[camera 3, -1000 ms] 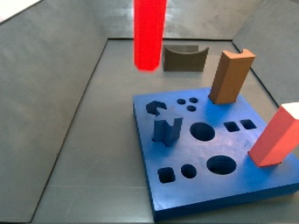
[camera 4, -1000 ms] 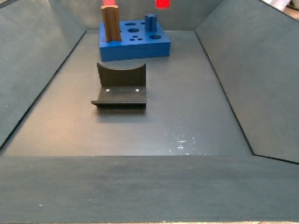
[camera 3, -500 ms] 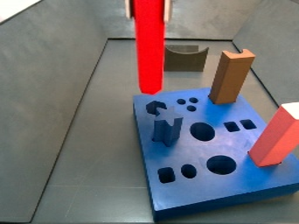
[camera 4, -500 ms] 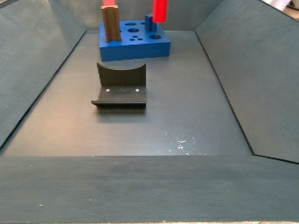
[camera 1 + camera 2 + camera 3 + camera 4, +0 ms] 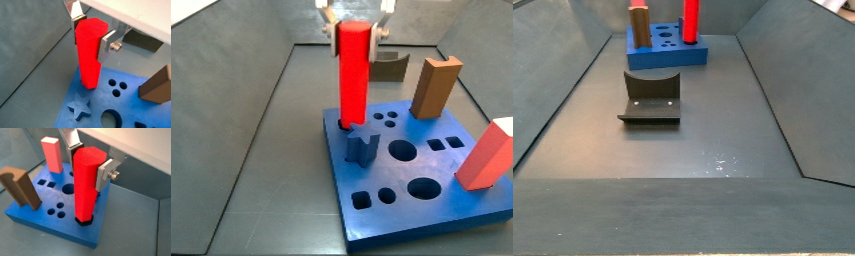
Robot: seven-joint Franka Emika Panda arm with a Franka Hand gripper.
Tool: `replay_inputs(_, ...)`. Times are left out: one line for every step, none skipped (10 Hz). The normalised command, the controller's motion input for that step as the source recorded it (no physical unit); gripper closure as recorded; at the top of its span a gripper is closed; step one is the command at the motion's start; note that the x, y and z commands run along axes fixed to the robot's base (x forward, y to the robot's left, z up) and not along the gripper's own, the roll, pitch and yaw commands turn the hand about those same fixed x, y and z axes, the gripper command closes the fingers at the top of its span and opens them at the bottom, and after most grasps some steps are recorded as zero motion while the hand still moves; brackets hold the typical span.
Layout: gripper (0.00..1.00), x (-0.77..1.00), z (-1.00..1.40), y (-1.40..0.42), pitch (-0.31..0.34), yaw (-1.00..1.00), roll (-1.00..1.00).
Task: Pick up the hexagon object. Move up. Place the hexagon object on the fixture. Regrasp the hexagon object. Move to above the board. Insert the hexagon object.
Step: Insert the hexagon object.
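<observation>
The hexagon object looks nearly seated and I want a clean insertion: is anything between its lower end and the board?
Nothing visible. The gripper holds the hexagon object upright, its lower end already at the board near a corner.

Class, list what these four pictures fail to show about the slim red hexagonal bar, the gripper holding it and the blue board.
- Slim red hexagonal bar: how deep its lower end sits in the blue board; the bar hides the hole in the first wrist view.
- Gripper: its upper part is cut off by the frame edge in a side view.
- Board holes: too small to tell apart in the distant side view.
</observation>
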Motion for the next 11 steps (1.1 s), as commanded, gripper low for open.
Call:
replay_inputs(1.00,0.00,-0.27,0.03,0.043,-0.02,0.00)
replay_inputs(1.00,0.00,-0.27,0.04,0.011,-0.02,0.00)
replay_inputs(1.00,-0.06,-0.24,0.10,0.036,-0.06,0.00)
replay_inputs(1.00,-0.09,-0.17,0.13,0.053,-0.07,0.00)
replay_inputs(1.00,-0.09,-0.13,0.17,0.063,-0.05,0.00)
replay_inputs(1.00,-0.02,-0.17,0.11,0.077,-0.02,0.00)
replay_inputs(1.00,0.00,-0.26,0.06,0.064,0.00,0.00)
replay_inputs(1.00,0.10,-0.48,0.00,0.069,0.00,0.01)
replay_inputs(1.00,0.06,-0.78,0.00,0.020,0.00,0.05)
replay_inputs(1.00,0.11,-0.75,0.00,0.044,0.00,0.05)
replay_inputs(1.00,0.11,-0.69,0.00,0.051,0.00,0.06)
